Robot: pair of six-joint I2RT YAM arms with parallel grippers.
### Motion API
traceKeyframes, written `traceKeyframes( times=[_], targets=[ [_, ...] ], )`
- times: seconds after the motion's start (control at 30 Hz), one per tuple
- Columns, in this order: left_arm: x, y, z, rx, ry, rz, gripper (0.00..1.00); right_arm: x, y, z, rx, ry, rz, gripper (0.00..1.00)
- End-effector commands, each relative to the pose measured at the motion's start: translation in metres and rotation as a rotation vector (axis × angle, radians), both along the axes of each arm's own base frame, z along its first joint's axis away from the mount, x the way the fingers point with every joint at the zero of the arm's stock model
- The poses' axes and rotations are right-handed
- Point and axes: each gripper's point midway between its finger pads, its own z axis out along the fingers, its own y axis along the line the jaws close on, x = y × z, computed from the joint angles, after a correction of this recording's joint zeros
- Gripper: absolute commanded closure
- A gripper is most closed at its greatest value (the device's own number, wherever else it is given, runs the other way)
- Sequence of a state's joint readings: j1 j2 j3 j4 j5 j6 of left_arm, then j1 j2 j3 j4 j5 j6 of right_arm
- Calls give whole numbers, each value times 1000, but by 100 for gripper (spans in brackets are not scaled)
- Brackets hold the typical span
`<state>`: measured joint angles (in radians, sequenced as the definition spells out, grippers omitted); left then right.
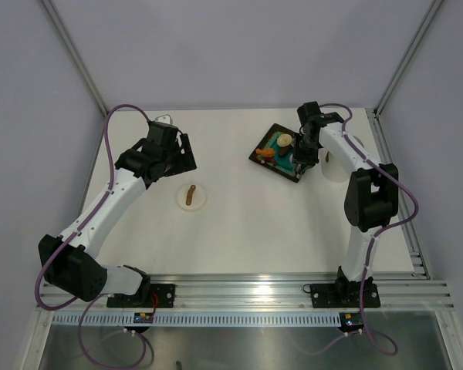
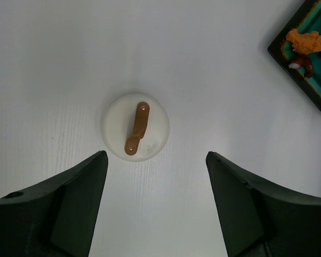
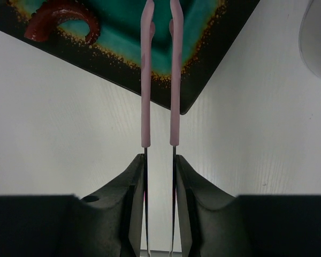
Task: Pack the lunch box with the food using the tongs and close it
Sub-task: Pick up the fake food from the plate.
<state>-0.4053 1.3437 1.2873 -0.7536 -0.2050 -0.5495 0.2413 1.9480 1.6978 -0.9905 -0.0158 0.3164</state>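
The tongs (image 3: 145, 96), slim and pale pink, are clamped between the fingers of my right gripper (image 3: 159, 158), which is shut on them. Their two arms reach out over the black tray (image 3: 200, 80) with the teal centre; the tips run off the top of the right wrist view. A brown-red piece of food (image 3: 61, 19) lies on the tray left of the tongs. More food shows from the left wrist: an orange piece (image 2: 307, 40) and a brown-red one (image 2: 302, 63). The white lunch box (image 1: 331, 171) stands right of the tray, partly behind my right arm. Its lid (image 2: 135, 127) with the brown handle lies flat on the table ahead of my open left gripper (image 2: 155, 156).
The tray (image 1: 282, 152) sits at the back right of the white table (image 1: 239, 223). The lid (image 1: 191, 196) lies left of centre, near my left gripper (image 1: 181, 154). Grey walls close in the back and both sides. A metal rail runs along the near edge.
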Motion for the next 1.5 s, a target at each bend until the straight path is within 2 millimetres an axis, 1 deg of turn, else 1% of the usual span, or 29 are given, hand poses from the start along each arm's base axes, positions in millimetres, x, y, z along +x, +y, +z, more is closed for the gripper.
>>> traceKeyframes(
  times=[0.0, 0.13, 0.37, 0.47, 0.6, 0.73, 0.9, 1.17, 1.47],
  targets=[
    [9, -1, 8, -6, -38, -1, 22, 23, -4, 10, -23, -73, -8, 66],
    [9, 1, 7, 2, -37, 4, 22, 30, -9, 5, -60, -74, -22, 63],
    [10, 2, 3, 11, -26, 11, 22, 46, -11, -5, -93, -71, -26, 62],
    [10, 2, 2, 11, -23, 14, 22, 52, -11, -10, -97, -67, -25, 59],
    [10, 2, 0, 18, -9, 13, 22, 57, -12, -15, -104, -59, -31, 59],
    [12, 3, 5, 19, -24, 19, 22, 60, -13, -22, -117, -46, -35, 59],
    [12, 4, 5, 24, -21, 22, 22, 67, -18, -25, -123, -50, -49, 55],
    [15, 3, 7, 20, -23, 20, 22, 77, -19, -25, -109, -63, -55, 55],
    [16, 3, 10, 26, -27, 16, 22, 88, -16, -30, -113, -57, -43, 54]
  ],
)
